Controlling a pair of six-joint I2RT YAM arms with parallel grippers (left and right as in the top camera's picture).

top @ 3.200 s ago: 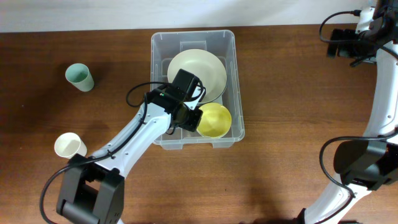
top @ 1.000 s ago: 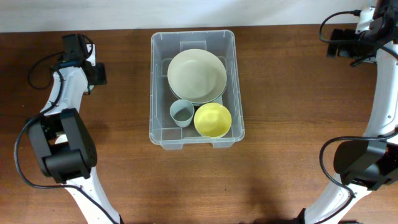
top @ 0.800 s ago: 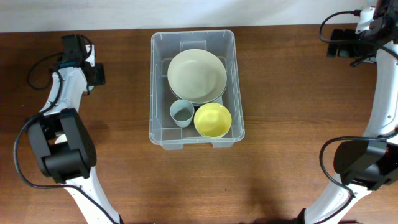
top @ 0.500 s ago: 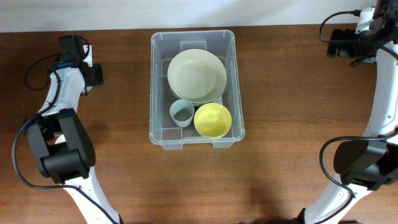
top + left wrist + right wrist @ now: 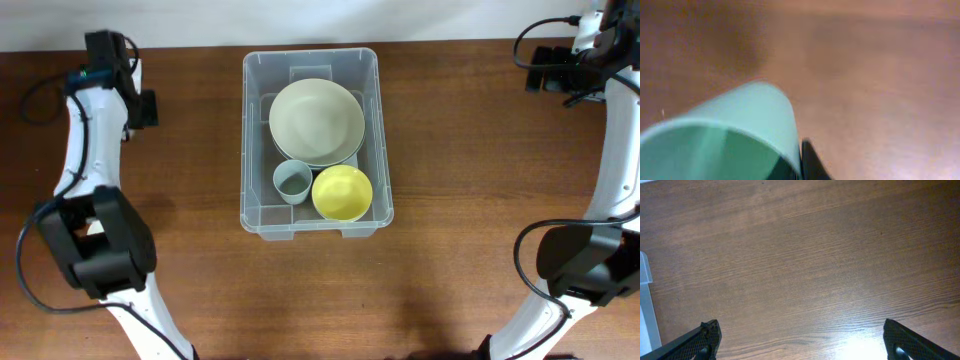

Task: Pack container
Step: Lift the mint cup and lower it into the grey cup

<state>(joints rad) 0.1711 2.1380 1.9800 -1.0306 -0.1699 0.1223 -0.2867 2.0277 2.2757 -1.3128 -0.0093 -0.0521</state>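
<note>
The packing looks well on: the container [image 5: 310, 53] sits at the middle of the counter [image 5: 470, 200], and inside it lie a pale plate [image 5: 317, 121] filling the far half, with a grey-green cup [image 5: 292, 181] and a yellow bowl [image 5: 342, 192] side by side in the near half, touching or nearly so

Two pieces are left outside as far as the views show: a white cup at the counter's left, mostly hidden under the left arm, and a mint-green cup [image 5: 740, 125], seen blurred and very close in the left wrist view. The left fingers [image 5: 809, 162] are closed, and one dark tip sits right at the cup's rim, so they appear to pinch its wall. From overhead this cup is hidden under the left arm's end, far out at the counter's left rear, well apart from the container. What remains, by my reading, is carrying it across and setting it in, then packing the white cup too

The right fingers [image 5: 702, 337] stand wide apart with nothing between them, above bare wood at the right rear, clear of the work

Nothing lies on the counter between the left arm and the container. The tight spot is inside: free floor is scarce, mainly a strip left of the grey-green cup, so nesting one cup in the other may be needed
</note>
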